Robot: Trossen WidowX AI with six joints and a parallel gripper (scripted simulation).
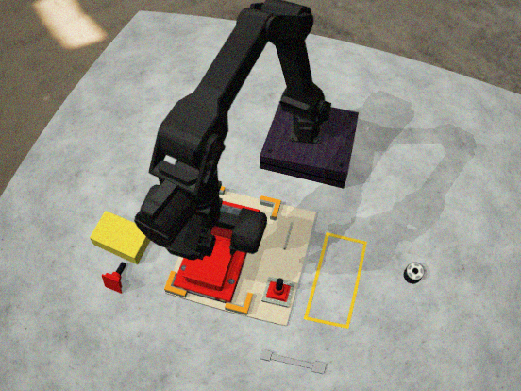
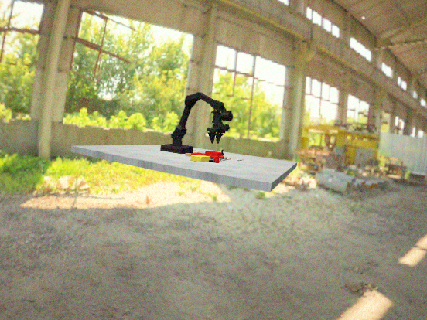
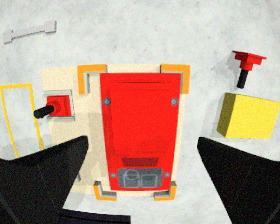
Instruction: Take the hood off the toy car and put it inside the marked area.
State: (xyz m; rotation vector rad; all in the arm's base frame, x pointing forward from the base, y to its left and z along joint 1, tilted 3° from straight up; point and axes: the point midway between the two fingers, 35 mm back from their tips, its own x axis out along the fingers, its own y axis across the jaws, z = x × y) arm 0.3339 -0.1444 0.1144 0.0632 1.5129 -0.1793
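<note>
The red toy car (image 1: 237, 276) (image 3: 167, 162) sits between orange corner brackets on a cream board. Its hood (image 1: 205, 267) (image 3: 142, 120) is the raised red panel ahead of the grey cockpit and lies on the car. My gripper (image 2: 216, 142) (image 3: 144, 142) is open and empty, pointing down above the car, with one finger to each side of it in the wrist view. In the top view the arm hides its fingertips and part of the car. The marked area is a yellow outline (image 1: 327, 322) (image 3: 16, 86) beside the board, with nothing inside.
A yellow block (image 1: 118, 238) (image 3: 247, 116) and a red part with a black peg (image 1: 113, 281) (image 3: 248, 58) lie beside the car. A red knobbed piece (image 1: 278, 292) (image 3: 59, 106) stands on the board. A wheel (image 1: 414, 271) lies beyond the outline.
</note>
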